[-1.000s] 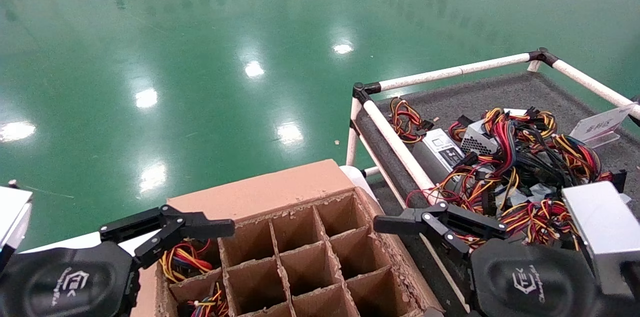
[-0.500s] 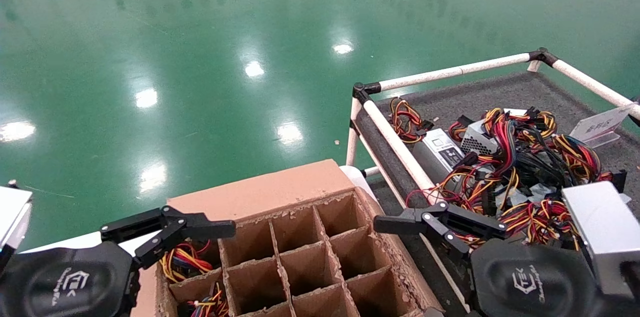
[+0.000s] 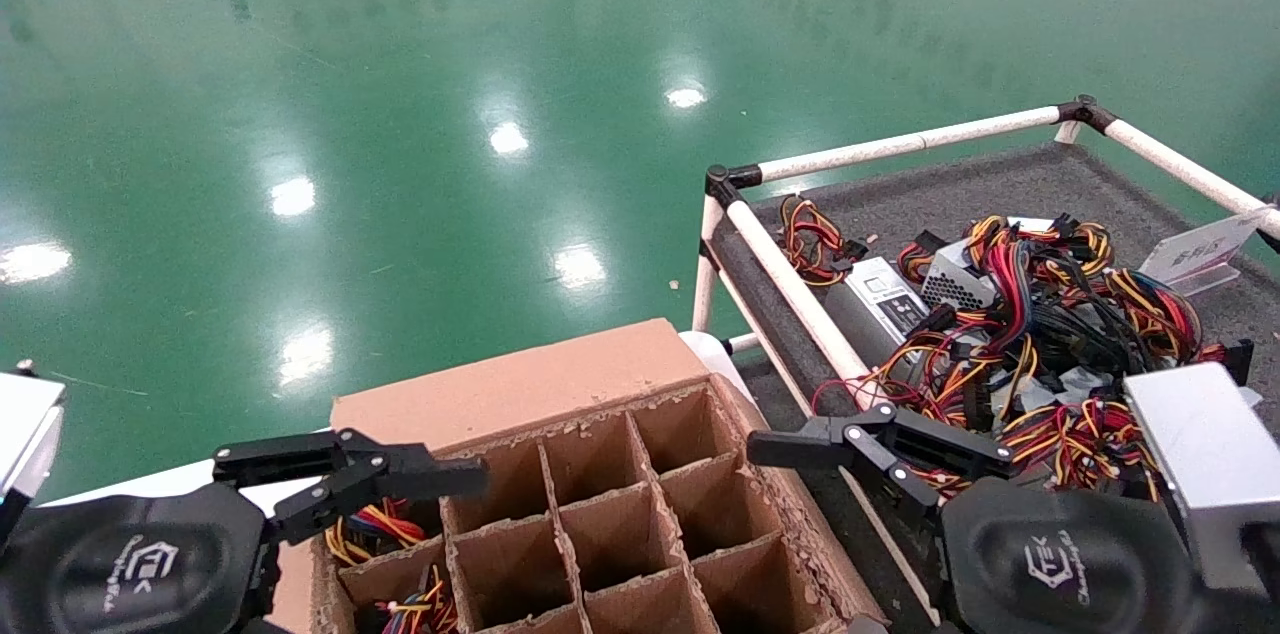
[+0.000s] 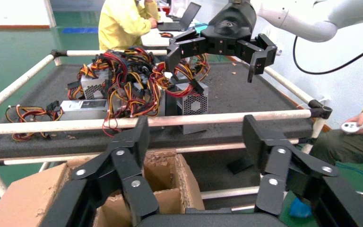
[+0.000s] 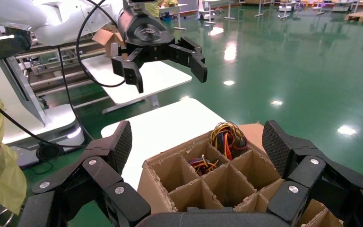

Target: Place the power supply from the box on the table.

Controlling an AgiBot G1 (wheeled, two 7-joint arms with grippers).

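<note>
Left tool [image 3: 350,479] hanging over the far-left corner of the box [image 3: 600,524], fingers spread wide, nothing between them. Right under it, a cell stuffed with red, yellow and orange wires [image 3: 365,526], presumably a power supply still in the box, though the metal body itself can't be made out from the head view. More wires [image 5: 203,165] poking out of the next cell toward the robot, seen from the right wrist. Other cells visible look bare cardboard, edges all frayed. Right tool [image 3: 860,449] parked over the near edge of the tabletop [image 3: 1000,184], just beyond the box's right wall, fingers also wide apart and holding nothing. Behind it on the grey felt, a tangled pile of power supplies [image 3: 1010,324] with cables everywhere, one mesh-faced unit [image 4: 191,105] sitting upright near the white rail [image 3: 790,289]. Small white sign [image 3: 1195,254] at the far right side of the tabletop.
</note>
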